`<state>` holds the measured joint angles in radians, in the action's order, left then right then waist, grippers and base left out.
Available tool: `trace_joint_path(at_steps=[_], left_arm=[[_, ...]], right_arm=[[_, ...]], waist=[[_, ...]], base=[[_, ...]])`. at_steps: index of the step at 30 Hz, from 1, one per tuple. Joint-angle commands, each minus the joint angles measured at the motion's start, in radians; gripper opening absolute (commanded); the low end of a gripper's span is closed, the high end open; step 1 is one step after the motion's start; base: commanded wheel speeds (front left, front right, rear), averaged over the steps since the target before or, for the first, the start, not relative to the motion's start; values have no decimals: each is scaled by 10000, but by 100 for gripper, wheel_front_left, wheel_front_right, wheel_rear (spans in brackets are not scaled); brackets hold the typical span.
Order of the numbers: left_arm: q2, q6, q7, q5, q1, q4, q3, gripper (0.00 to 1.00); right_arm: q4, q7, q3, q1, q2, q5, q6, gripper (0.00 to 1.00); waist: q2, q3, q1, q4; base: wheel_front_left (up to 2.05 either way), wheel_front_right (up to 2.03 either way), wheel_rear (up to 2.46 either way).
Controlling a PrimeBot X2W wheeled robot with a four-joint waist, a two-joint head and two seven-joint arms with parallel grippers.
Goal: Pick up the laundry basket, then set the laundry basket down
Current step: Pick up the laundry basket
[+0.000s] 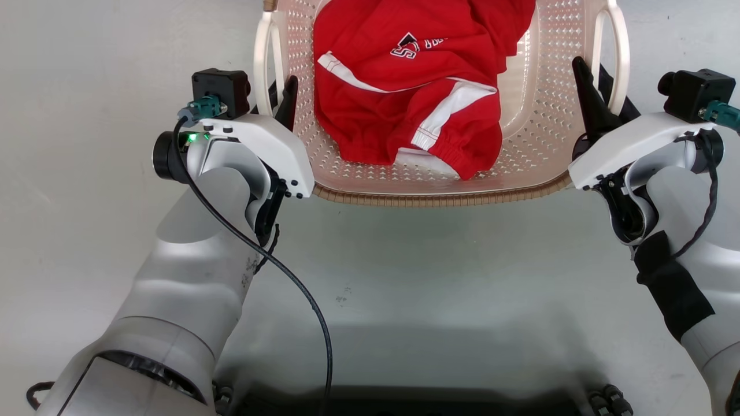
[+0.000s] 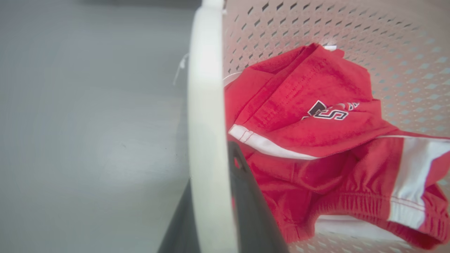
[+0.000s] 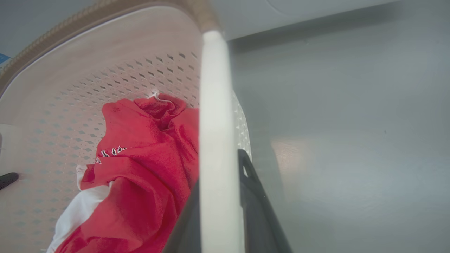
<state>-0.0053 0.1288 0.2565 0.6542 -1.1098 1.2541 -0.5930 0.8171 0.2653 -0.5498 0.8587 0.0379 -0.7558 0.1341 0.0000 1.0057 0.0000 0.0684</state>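
gripping both handles, basket square ahead

the laundry basket (image 1: 439,199) sits directly in front of the robot on the grey floor (image 1: 404,277), centred between the two arms, with a red garment (image 1: 404,86) heaped inside it. its near woven rim runs crosswise to the robot. its far end is cut off by the top of the head view, so its long axis cannot be judged from here.

the left gripper (image 1: 282,95) is closed around the left handle (image 1: 264,63). in the left wrist view that white bar (image 2: 205,123) runs straight up between the dark fingers (image 2: 246,196), one finger inside the loop and one outside. the right gripper (image 1: 595,86) mirrors it on the right handle (image 1: 621,58), with the bar (image 3: 216,140) pinched between its fingers (image 3: 256,203).

the line from handle to handle lies level and square across the body, and neither arm is the nearer one. the lift probably depends on both wrists rising together, since an uneven rise would tip the garment toward one wall. whether the bottom has left the floor i cannot tell.

bare floor lies open to the left, to the right and between the basket and the robot's base. beyond the far rim, the right wrist view shows a pale blurred surface, so that side looks less free.
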Motion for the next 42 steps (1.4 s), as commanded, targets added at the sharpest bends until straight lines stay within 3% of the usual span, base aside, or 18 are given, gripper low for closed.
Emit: trace_joint_path(at_steps=[1, 15, 42], left_arm=[[559, 16, -48, 57, 175, 135, 34, 0], [650, 18, -682, 399, 724, 327, -138, 0], [1155, 19, -1924, 1242, 2733, 364, -364, 0]], right_arm=[[360, -37, -159, -391, 291, 59, -34, 0], [1836, -688, -607, -52, 168, -352, -34, 0], [2105, -1602, -2184, -1167, 125, -1851, -34, 0]], waist=[[0, -71, 0, -4], [0, -951, 0, -83], [0, -3920, 0, -251]], base=[[0, 0, 0], [0, 0, 0], [0, 0, 0]])
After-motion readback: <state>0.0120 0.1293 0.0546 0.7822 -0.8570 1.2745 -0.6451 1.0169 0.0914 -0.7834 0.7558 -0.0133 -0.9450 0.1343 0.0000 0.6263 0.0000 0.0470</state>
